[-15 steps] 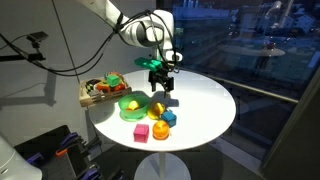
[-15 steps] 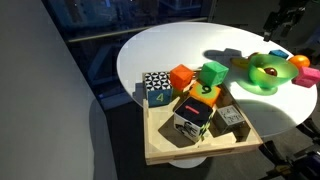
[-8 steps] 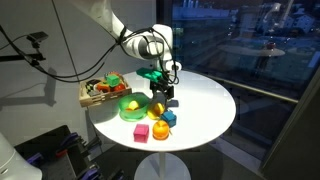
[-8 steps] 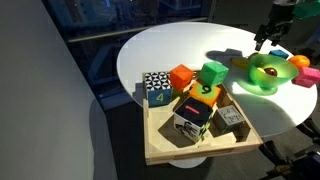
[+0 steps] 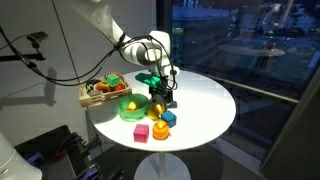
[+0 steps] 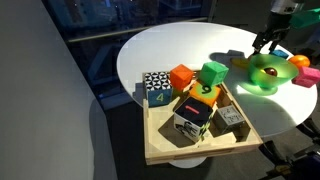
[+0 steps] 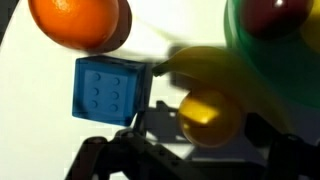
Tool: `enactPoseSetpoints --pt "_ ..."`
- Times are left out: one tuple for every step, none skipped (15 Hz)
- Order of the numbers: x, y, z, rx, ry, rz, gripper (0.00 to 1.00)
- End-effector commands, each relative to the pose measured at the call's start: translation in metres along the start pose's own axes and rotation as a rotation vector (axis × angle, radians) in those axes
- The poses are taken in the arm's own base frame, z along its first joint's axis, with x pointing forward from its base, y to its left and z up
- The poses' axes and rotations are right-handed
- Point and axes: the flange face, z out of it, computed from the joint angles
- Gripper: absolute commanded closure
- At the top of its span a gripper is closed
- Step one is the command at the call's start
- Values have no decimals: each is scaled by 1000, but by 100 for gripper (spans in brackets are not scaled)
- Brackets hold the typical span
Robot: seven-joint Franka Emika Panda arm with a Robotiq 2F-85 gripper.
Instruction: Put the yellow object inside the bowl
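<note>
Hovering with jaws spread apart, our gripper (image 5: 160, 96) has the yellow object (image 7: 208, 118) on the table just ahead, slightly right of centre, with the bowl (image 7: 290, 60) farther right.

The bowl (image 6: 264, 70) is glossy green plastic. The tray (image 6: 190, 152) beside it is matt wood, the tabletop (image 6: 165, 45) smooth.

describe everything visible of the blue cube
In the wrist view the blue cube is a small bright blue block, plastic by its look, its facing side showing six dots in three rows. It sits flat on the white table, under the orange ball in the picture, left of the yellow object, beyond the open hand. Whether it touches them is unclear.
</note>
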Motion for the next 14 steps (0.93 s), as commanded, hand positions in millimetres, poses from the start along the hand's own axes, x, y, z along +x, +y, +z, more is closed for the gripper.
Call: enactPoseSetpoints --pt "-2 -1 4 -21 27 7 0" --pt "-3 -1 6 -18 29 4 0" --pt "-3 -1 8 -18 32 3 0" --pt "-2 -2 10 -16 35 2 0" --pt "-2 -2 11 -15 37 1 0" --pt "-1 -2 12 -15 39 3 0" --pt "0 -2 14 -15 39 3 0" --pt "1 -1 16 -16 36 2 0" --pt "1 -1 18 -17 33 3 0" --pt "1 -1 20 -17 33 5 3" --pt "1 -1 20 -16 31 7 25" --pt "2 0 20 -15 30 9 27" --pt "2 1 19 -12 30 11 29" --pt "1 1 16 -7 30 13 35"
